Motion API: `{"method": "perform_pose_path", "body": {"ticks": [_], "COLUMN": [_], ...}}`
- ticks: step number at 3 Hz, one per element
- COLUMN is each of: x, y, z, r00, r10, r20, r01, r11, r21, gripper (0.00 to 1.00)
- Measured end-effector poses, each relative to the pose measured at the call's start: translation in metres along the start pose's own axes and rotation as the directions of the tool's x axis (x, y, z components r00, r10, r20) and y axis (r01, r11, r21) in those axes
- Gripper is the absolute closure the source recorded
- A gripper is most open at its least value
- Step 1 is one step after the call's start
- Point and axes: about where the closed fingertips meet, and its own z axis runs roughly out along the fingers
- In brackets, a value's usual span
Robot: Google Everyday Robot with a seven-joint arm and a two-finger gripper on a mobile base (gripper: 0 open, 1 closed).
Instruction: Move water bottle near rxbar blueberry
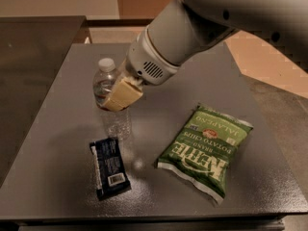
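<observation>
The arm (183,32) comes in from the upper right and slants down to the left over the tabletop (53,129). Its thick white wrist housing, with a small vent grille on its side, ends just beside the bottle (117,124). The end effector (108,99) is at the bottle's upper body, level with the dark label band. One tan finger (124,93) lies angled across the front of the bottle; the other is hidden behind it. The end effector is opening around the bottle, releasing it at the label.

The bottle is upright in the left middle of the tabletop, white cap on top and clear of the wrist. Whether its base touches the surface or hangs just above it cannot be told.

The rxbar (109,167) lies flat near the front left edge, just in front of the bottle's base and slightly left of it. The two are touching. Its white barcode patch faces up at the near end.

A green chip bag (207,150) lies flat to the right, well apart from the bottle and near the rxbar's right side.
</observation>
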Motion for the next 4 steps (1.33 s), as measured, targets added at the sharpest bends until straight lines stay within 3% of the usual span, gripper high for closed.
{"method": "perform_pose_path", "body": {"ticks": [2,3,4], "x": [0.0045,0.0026,0.0026], "y": [0.0069,0.0083,0.0083], "z": [0.0070,0.0062,0.0062], "r00": [1.000,1.000,1.000], "r10": [-0.001,-0.006,-0.006], "r20": [-0.010,-0.010,-0.010], "r01": [0.001,0.006,0.006], "r11": [1.0000,1.0000,1.0000], "r21": [-0.005,-0.003,-0.003], "gripper": [0.13,0.00,0.00]}}
